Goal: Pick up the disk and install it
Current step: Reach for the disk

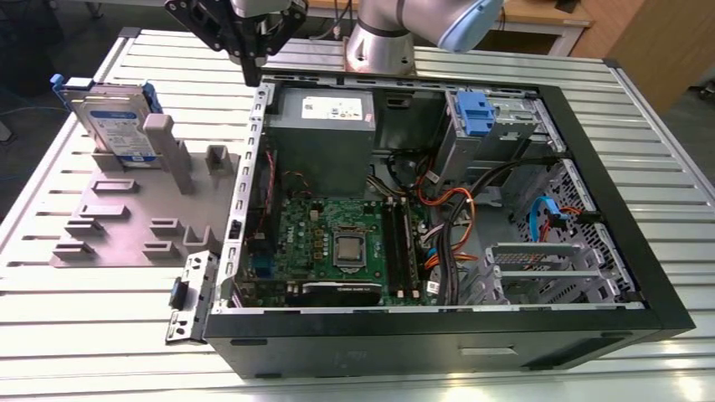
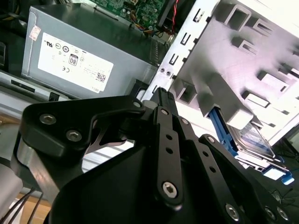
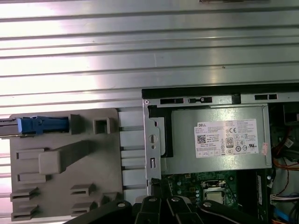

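While the gripper (image 1: 253, 75) hangs, the disk (image 1: 115, 127) stands apart — upright.

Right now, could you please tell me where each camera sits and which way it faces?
Exterior view: off the arm, raised, looking down on the open computer case and the disk in its grey tray; arm and claw show.
First wrist view: on the arm, facing straight down at table, tray and power supply; claw links show.
Second wrist view: on the arm, looking along the claw toward tray and disk.
All three share the tray.
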You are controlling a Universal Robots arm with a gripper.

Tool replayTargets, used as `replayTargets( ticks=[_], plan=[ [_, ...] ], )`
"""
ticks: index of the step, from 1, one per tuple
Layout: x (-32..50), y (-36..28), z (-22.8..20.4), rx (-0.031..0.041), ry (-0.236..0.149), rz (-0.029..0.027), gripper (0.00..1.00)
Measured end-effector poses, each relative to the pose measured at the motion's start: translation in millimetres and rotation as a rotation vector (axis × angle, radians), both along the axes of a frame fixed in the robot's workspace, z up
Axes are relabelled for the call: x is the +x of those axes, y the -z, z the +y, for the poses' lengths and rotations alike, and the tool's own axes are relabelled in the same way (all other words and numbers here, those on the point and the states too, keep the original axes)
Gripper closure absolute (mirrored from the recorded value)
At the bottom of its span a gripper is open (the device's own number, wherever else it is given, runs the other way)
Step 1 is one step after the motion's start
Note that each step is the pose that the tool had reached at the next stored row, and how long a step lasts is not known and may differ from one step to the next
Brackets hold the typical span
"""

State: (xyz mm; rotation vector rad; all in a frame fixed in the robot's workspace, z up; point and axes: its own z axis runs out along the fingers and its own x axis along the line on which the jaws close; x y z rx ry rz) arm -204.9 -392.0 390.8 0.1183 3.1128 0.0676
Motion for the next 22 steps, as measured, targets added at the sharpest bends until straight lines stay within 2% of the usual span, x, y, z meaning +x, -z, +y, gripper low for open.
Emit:
replayTargets(
  ticks=[22],
  plan=[
    [-6.8,0.3,0.3,0.0,0.0,0.0005,0.89]
  ],
)
